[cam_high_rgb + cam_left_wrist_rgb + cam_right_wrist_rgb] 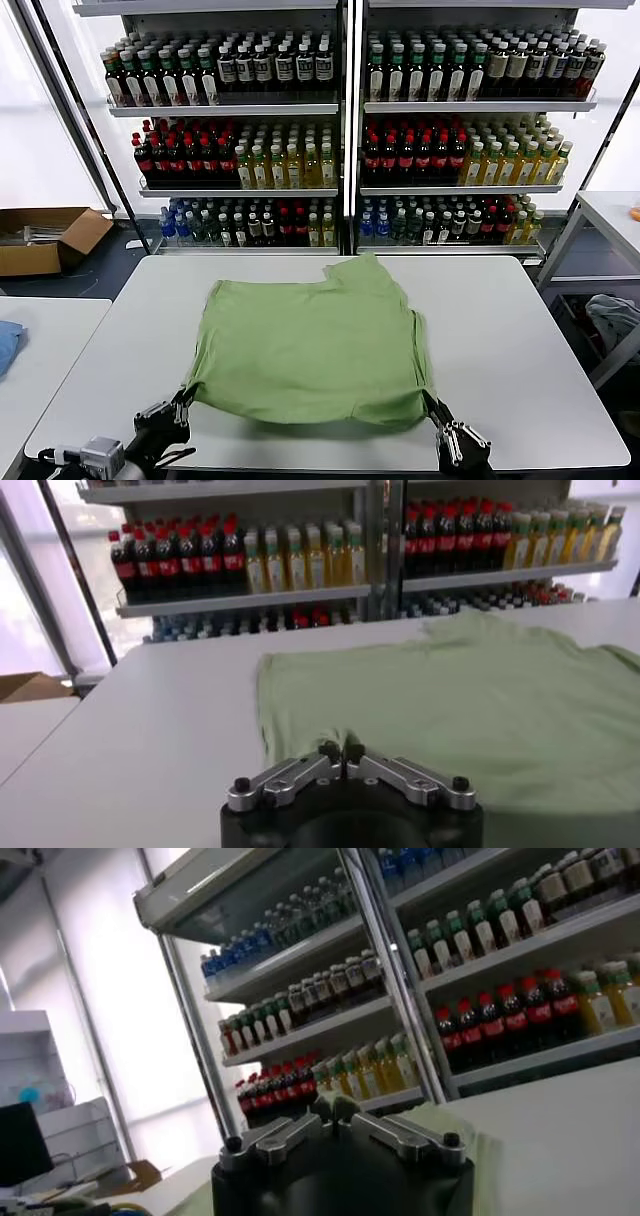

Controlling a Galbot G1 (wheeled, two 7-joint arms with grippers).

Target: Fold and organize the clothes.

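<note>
You are gripping the shirt (310, 345), plain side up mid-table (540, 330), at its near corners: left gripper (180, 405) and right gripper (437, 412) are pinching the hem. Folding is barely starting; all folds and stacking are remaining.

Both grippers, left gripper (341, 750) and right gripper (334, 1110), have black round bodies, silver linkage bars and black screws.

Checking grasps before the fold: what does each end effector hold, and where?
Left end effector pinches the green shirt at its near left corner; right end effector pinches its near right corner.
</note>
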